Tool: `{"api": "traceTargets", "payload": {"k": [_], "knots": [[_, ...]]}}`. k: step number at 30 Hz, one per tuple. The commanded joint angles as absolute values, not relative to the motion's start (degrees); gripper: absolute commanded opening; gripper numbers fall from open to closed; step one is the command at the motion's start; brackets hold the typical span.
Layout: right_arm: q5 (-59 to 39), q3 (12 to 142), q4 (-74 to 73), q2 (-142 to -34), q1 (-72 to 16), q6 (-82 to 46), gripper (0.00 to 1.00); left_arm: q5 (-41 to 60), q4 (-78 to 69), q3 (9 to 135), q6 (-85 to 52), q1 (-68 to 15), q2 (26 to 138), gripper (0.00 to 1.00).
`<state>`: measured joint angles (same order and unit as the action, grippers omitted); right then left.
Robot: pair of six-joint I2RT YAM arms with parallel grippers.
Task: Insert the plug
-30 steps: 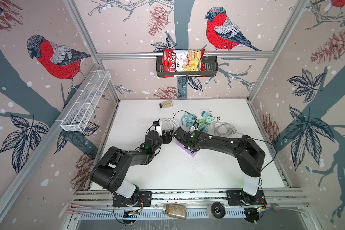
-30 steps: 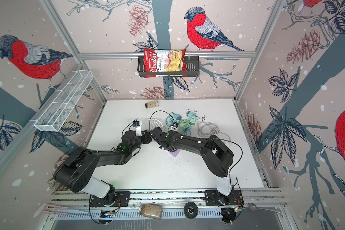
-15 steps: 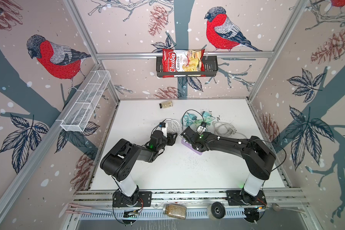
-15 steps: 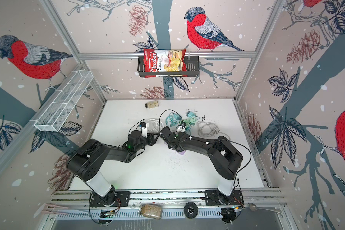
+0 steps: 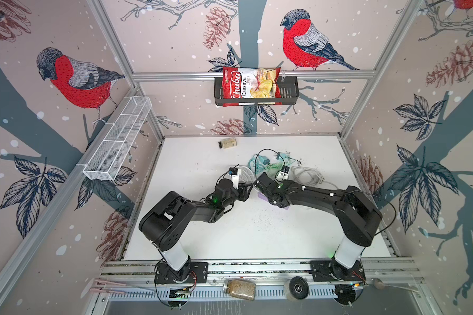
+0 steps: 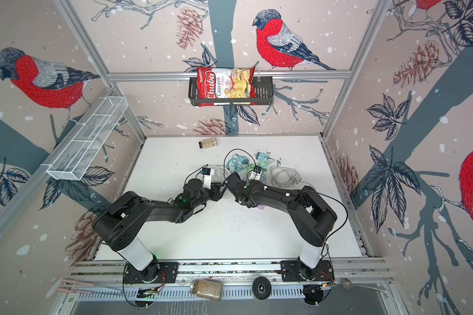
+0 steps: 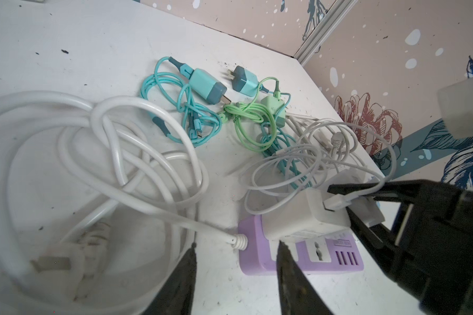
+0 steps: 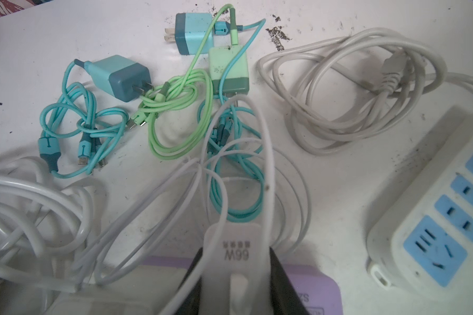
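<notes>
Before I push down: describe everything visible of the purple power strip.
The purple power strip is a flat plastic block lying face up on the white table. Its face shows a universal socket and four USB slots at one end; a thick white cord leaves the other end through a ribbed collar. A white charger, gripped by the right gripper, sits on its face; prong seating is hidden. The left gripper stands open at the cord end.
</notes>
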<state>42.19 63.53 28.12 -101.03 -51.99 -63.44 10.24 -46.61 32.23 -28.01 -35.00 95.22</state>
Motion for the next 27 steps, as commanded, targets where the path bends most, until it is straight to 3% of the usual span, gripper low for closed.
{"api": "traceTargets", "payload": {"k": [1, 27], "knots": [[41.18, 62.79, 31.21, -101.94, -53.02, -65.51, 0.00, 8.74, -44.15, 31.88, -25.06, -35.08, 93.00, 0.48], [41.41, 61.02, 32.76, -105.97, -60.03, -77.14, 0.00, 4.06, -40.11, 29.14, -21.28, -35.02, 83.70, 0.49]]}}
